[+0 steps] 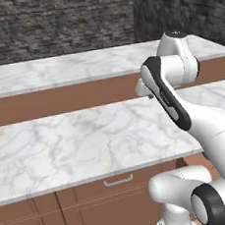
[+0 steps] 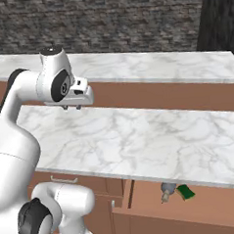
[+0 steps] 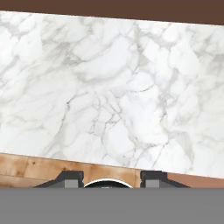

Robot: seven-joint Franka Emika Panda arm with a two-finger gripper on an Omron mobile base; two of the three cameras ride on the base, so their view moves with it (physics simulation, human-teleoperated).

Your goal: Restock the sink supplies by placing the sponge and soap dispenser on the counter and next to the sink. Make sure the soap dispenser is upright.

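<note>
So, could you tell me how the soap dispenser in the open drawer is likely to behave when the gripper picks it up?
The soap dispenser lies on its side beside the sponge, and its body looks rounded, so it may roll if nudged. Its narrow neck probably gives a poor hold; gripping the wider body seems safer. It will need turning upright.

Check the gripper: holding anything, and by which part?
Nothing is held. The gripper hangs over the bare marble top, nothing between its fingers. The sponge and soap dispenser lie in the open drawer below.
</note>
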